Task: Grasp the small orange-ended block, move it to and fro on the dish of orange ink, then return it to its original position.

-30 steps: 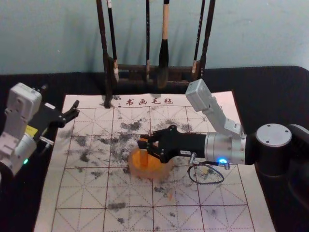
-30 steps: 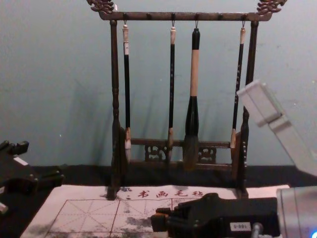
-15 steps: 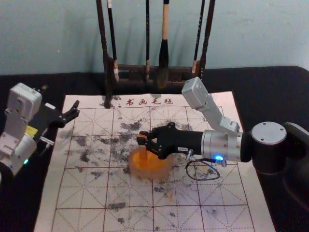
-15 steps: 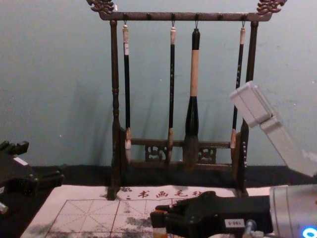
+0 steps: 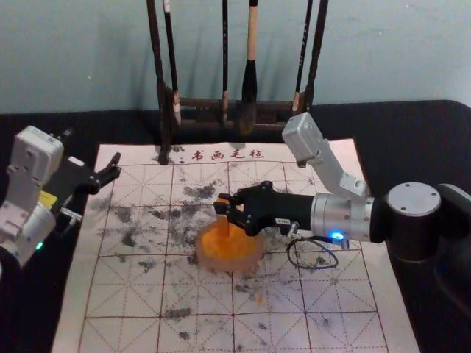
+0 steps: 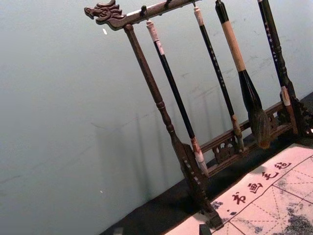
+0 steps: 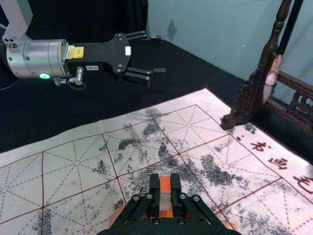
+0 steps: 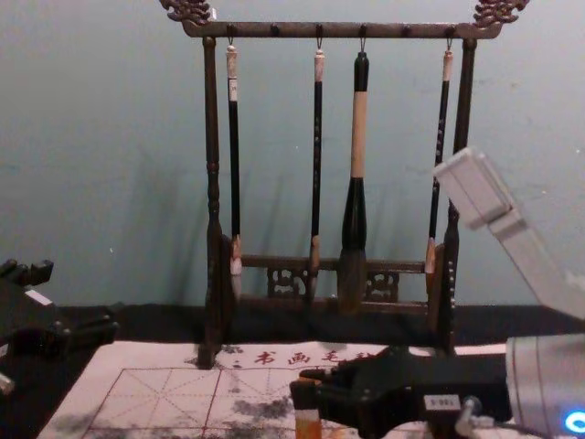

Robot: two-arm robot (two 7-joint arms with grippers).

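Note:
In the head view my right gripper (image 5: 222, 207) is over the far left part of the orange ink dish (image 5: 252, 259), shut on the upright block (image 5: 224, 226). Whether the block's lower end touches the ink, I cannot tell. The right wrist view has the block (image 7: 165, 199) pinched between the fingertips of the right gripper (image 7: 166, 190), orange at its top and pale in the middle. In the chest view the block (image 8: 308, 424) hangs below the fingertips. My left gripper (image 5: 111, 170) stays parked, open, at the mat's far left; the left wrist view catches the fingertips of this gripper (image 6: 161, 230).
A dark wooden rack (image 5: 163, 110) with several hanging brushes stands at the mat's far edge. The gridded white mat (image 5: 199, 334), blotched with black ink, lies around the dish on a black tabletop (image 5: 412, 140).
The right gripper has shifted away from the robot and slightly right, carrying the block. More of the block shows below the fingertips in the chest view. The left arm has stayed still.

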